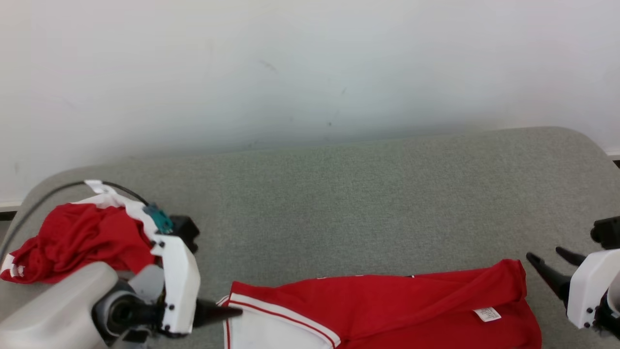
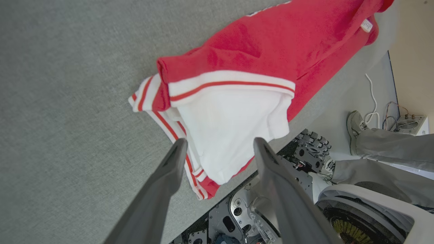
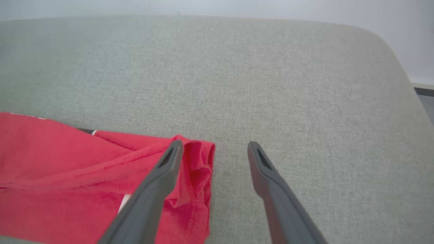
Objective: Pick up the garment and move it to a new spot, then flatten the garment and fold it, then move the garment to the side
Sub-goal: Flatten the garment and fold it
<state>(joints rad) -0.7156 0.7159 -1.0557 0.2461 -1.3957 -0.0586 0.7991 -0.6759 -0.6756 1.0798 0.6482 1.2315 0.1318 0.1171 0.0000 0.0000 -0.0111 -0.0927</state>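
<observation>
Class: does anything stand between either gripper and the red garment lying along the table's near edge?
Nothing visible does. The left gripper, jaws open, sits at the white-striped end of the garment. The right gripper, also open, sits just beside its other end. Only the bare grey table lies between them and the garment.

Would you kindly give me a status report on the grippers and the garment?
Left gripper, right gripper open, empty. Red garment lies on table, near edge. Crumpled red cloth far left.
</observation>
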